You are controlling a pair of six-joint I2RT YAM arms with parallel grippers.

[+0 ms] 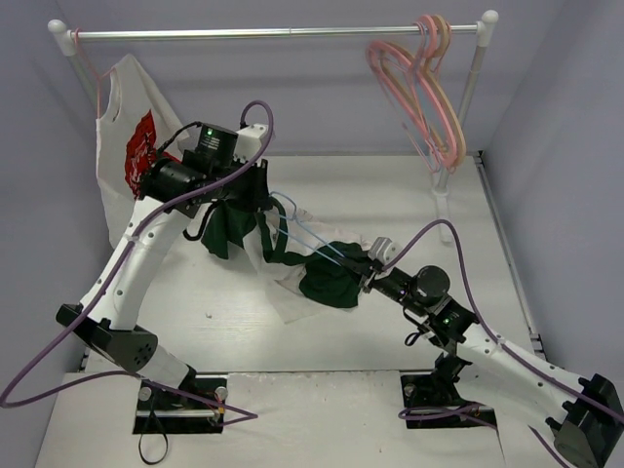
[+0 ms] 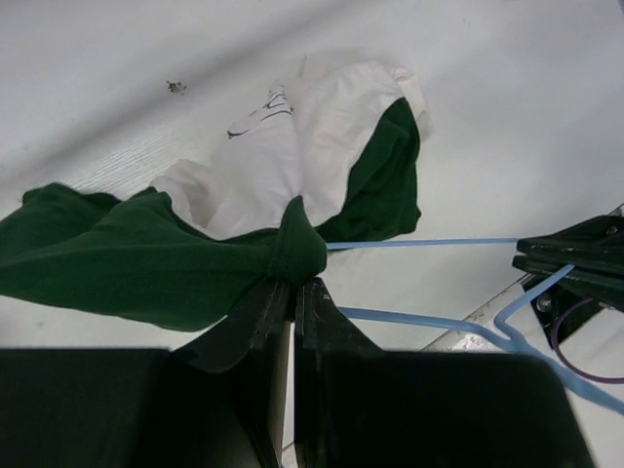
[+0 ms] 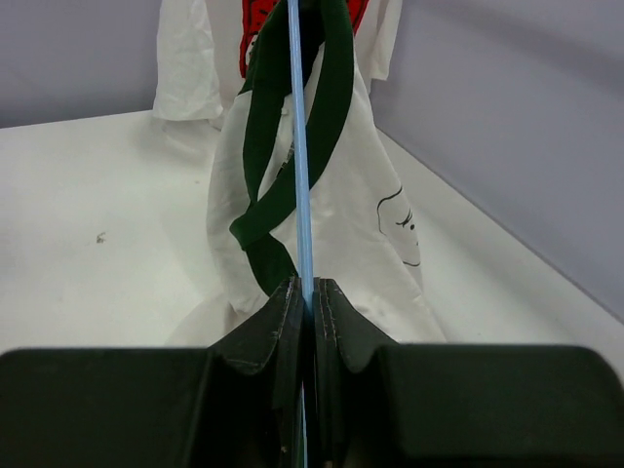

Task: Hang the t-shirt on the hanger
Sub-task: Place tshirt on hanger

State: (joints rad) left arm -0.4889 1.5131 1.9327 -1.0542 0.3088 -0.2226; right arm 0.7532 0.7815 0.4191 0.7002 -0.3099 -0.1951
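The left arm's black two-finger gripper [image 2: 292,285] was pinched shut on a bunched fold of dark green cloth, holding up one end of the soft white t-shirt with green sleeves and collar trim [image 2: 292,146]. The rest sagged in creases to the smooth white table [image 1: 244,331] mid-scene. Its narrow green collar band was twisted into a loop beside the thin light-blue wire hanger [image 3: 299,146]. Right of it, the right arm's black gripper [image 3: 307,288] was clamped on that straight wire. Far right, thicker pink hangers [image 1: 434,58] hung from the metal rail [image 1: 273,33].
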